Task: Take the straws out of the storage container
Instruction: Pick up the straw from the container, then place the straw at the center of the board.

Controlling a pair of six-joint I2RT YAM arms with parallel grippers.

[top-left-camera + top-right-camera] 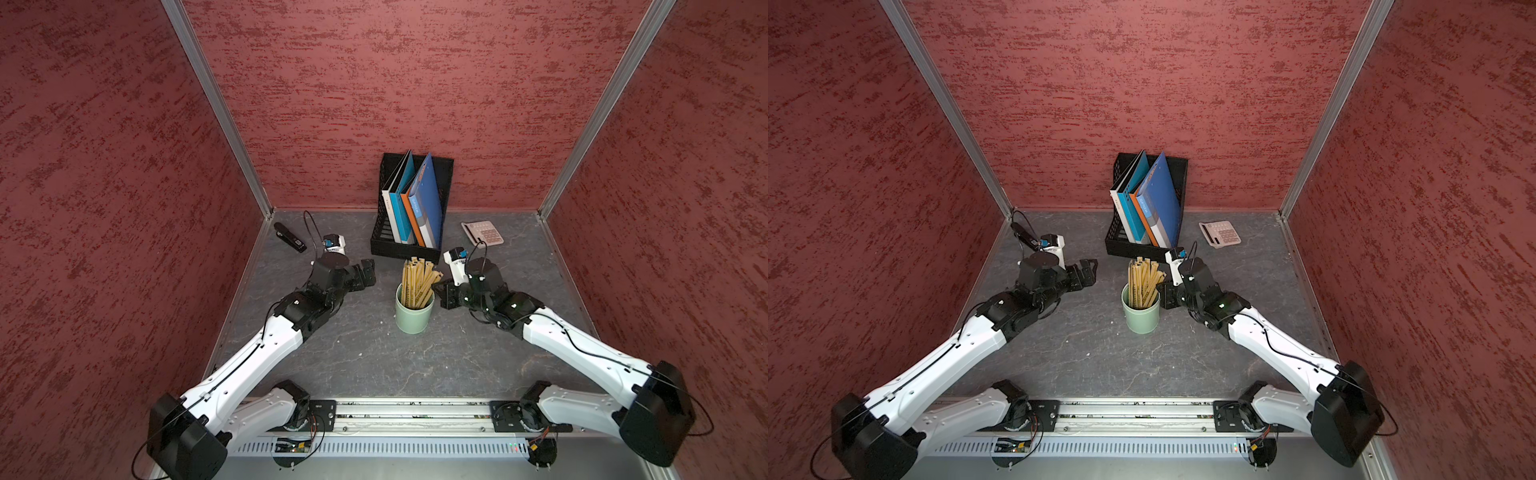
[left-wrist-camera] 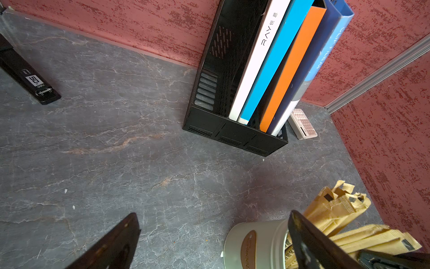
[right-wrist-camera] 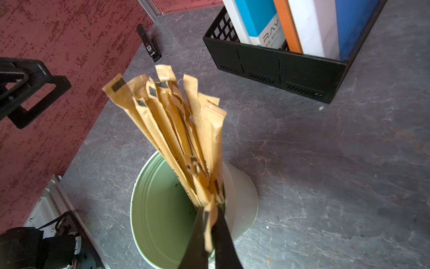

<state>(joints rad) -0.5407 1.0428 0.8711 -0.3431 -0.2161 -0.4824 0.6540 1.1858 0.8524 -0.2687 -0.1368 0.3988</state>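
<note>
A grey stone-patterned table (image 1: 365, 357) sits inside a red-walled booth, seen from above. At its middle the storage container (image 1: 414, 320), a pale mint-green cup, stands upright. The straws (image 1: 417, 280), tan paper-wrapped sticks, stand in it as a loose fan. They lean toward the far wall and reach well above the rim. None lies on the table.

My right gripper (image 3: 209, 215) reaches in from the side, just above the cup's rim. Its two dark fingers are pinched tight on the straws at the near edge of the bunch. It looks like one or a few, not the whole bunch, though I cannot tell how many. My left gripper (image 1: 368, 272) hovers near the cup's other side, spread wide, holding nothing and clear of the cup.

To lift well, I judge I should draw upward along the straws' lean, not sideways, so their lower ends clear the rim without tipping the cup. My left gripper could steady the cup's wall. The thin paper may slip or crumple, so a slow pull suits it. A black file holder (image 1: 405, 249) stands just behind, so bare table in front is the safer place to set them down.
</note>
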